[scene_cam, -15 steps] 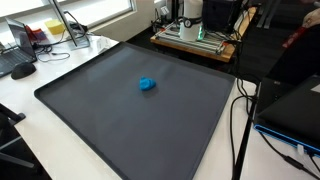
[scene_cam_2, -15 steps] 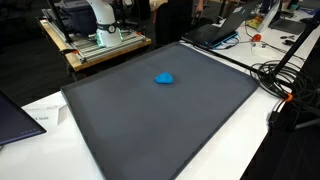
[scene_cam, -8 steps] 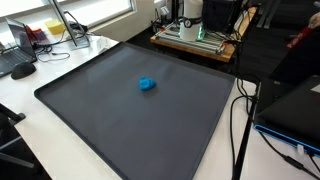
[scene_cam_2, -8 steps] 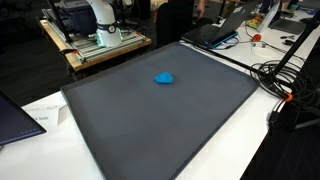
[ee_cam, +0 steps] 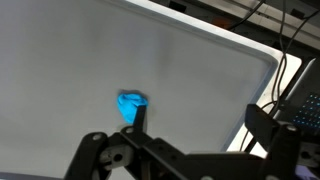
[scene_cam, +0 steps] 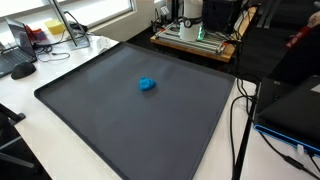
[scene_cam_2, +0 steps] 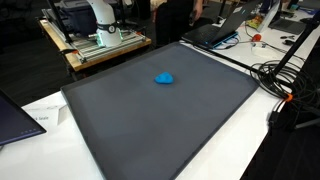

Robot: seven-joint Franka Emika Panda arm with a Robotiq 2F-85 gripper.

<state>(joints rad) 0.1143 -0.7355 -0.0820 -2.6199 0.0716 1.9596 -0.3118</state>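
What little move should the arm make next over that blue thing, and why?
Probably a small sideways shift toward the blue lump before any lowering. In the wrist view the open fingers hang well above the grey mat, and the lump sits off-centre, close to one finger instead of midway between them.

Pincer [ee_cam: 195, 112] base cut off below

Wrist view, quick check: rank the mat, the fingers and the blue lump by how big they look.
1. mat: fills most of the frame.
2. fingers: loom large, but only through nearness to the camera, so their true size is unsure.
3. blue lump: smallest.
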